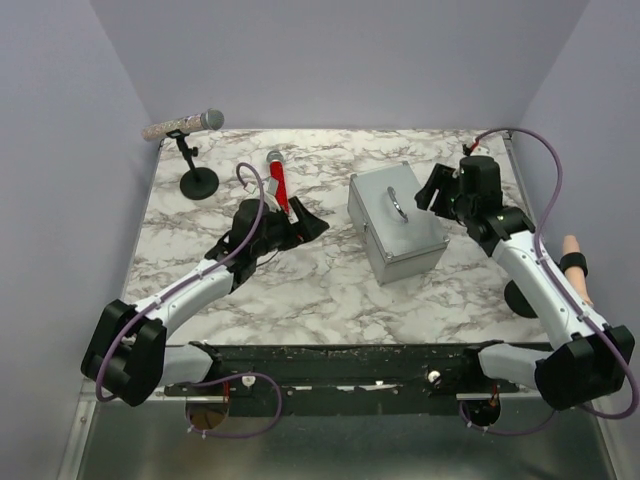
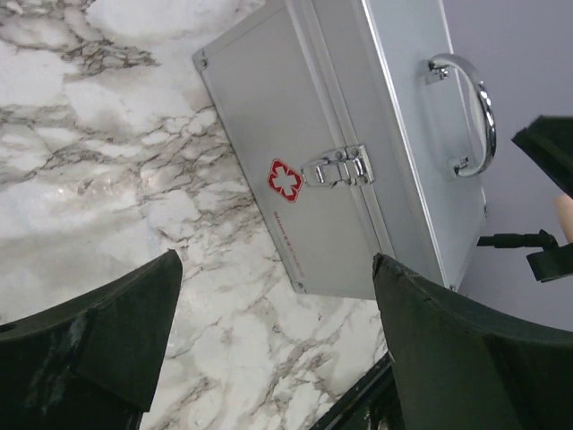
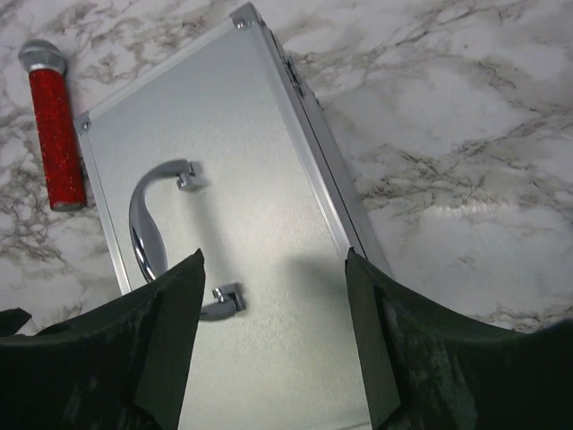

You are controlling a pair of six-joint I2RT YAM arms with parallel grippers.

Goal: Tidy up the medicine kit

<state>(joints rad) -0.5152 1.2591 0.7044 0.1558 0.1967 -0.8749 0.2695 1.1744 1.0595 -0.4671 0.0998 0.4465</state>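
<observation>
Marble-patterned bench [image 1: 300, 290] under plain lilac walls carries the medicine kit [image 1: 397, 222] right of centre in the overhead view, lid shut and flat on its base. Its long axis runs from upper left down to lower right. Its curved handle [image 1: 399, 204] lies along that axis on the lid. The left wrist view shows 1 latch [image 2: 338, 167] beside a red cross [image 2: 284, 180] on the long side wall, and it looks fastened. That wall faces left in the overhead frame, toward the left arm [image 1: 200, 285]. The left jaws stand wide apart and hold nothing, aimed at the latch side with a strip of bare bench between. The right arm [image 1: 540, 270] is the nearer of the 2. Its jaws sit just beside the kit's upper right corner, also parted and empty, and its wrist view looks down on the lid and handle. Getting the lid up would likely start at the latch, which lies on the left arm's side. A red microphone [image 1: 277, 182] lies near the left jaws, and another microphone on a stand [image 1: 185, 125] is at upper left.
</observation>
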